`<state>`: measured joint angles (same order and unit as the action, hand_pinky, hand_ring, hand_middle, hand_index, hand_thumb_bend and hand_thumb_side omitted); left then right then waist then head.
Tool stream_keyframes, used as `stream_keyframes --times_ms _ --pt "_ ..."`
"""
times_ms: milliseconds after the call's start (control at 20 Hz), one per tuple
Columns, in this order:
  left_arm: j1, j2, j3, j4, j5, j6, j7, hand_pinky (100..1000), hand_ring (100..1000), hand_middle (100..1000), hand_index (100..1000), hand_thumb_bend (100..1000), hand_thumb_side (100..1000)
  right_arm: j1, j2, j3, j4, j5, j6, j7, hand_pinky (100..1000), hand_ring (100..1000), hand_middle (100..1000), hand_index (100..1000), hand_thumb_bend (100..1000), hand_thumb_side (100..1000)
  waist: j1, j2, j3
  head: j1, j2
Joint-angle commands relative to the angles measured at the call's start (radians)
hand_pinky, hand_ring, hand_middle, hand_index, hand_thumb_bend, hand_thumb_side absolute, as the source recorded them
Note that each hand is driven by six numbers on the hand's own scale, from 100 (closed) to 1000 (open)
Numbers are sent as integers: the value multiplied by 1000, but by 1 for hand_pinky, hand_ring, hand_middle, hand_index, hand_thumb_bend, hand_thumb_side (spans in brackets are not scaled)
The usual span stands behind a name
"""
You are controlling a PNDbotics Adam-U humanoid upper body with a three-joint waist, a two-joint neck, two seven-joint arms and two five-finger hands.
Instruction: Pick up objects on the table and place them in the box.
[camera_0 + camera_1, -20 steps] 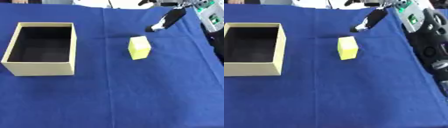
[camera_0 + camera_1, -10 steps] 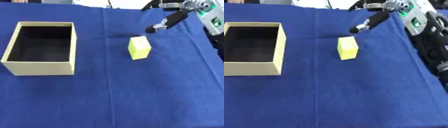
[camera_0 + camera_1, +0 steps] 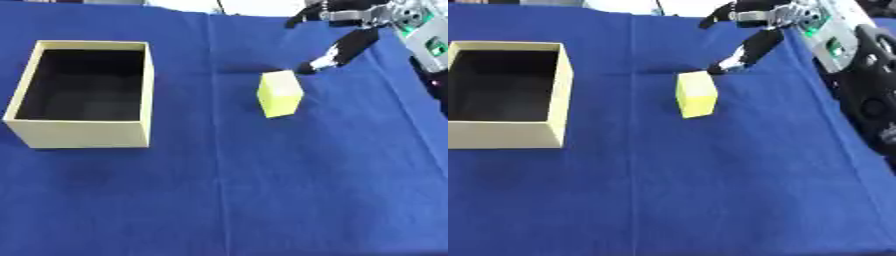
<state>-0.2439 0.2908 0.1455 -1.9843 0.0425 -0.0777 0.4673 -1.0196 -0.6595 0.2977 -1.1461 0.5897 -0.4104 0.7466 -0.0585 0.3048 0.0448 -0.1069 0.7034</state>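
- The yellow block (image 3: 280, 93) stands on the blue cloth (image 3: 262, 190) covering the counter, right of centre and well apart from the box (image 3: 83, 135). It stands free of everything else, so it can be approached from any side.
- The box sits at the left, open side up and with nothing visible inside. This orientation lets a carried object be lowered straight in from above.
- The right hand (image 3: 750, 47) enters from the upper right corner. Its fingers (image 3: 337, 50) are extended and spread apart, holding nothing; one fingertip points down just beside the block's far top corner. Whether it touches the block cannot be determined.
- Judgement: the hand is held open so that the fingers can pass on either side of the block before closing. The grasp is not yet made.
- The left hand is not visible in either view.
- Judgement: the block's squat, cubic shape is unlikely to tip if nudged at the top edge.
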Motion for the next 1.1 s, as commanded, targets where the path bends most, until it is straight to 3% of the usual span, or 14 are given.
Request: stream_keyframes --times_ms 50,100,300,1100 --pt "-2 23 1 -16 -7 2 -5 864 804 677 597 260 806 -14 -39 2 -29 -26 -172 160 997 991 921 1000 481 753 1 -25 -2 4 9" --pt "-2 23 1 -16 -7 3 -6 864 803 677 597 259 806 -14 -39 5 -33 -32 -173 160 993 987 922 1000 475 813 1 -26 -3 4 10" --pt "-1 23 1 -16 -8 3 -7 864 803 677 596 259 807 -15 -40 6 -54 -34 -183 160 983 990 931 1000 454 882 1 -28 -6 8 14" --pt "-4 23 1 -16 -6 2 -10 862 801 674 595 258 793 2 -8 65 -3 -119 -208 160 972 978 911 1000 354 804 9 -37 -4 10 23"
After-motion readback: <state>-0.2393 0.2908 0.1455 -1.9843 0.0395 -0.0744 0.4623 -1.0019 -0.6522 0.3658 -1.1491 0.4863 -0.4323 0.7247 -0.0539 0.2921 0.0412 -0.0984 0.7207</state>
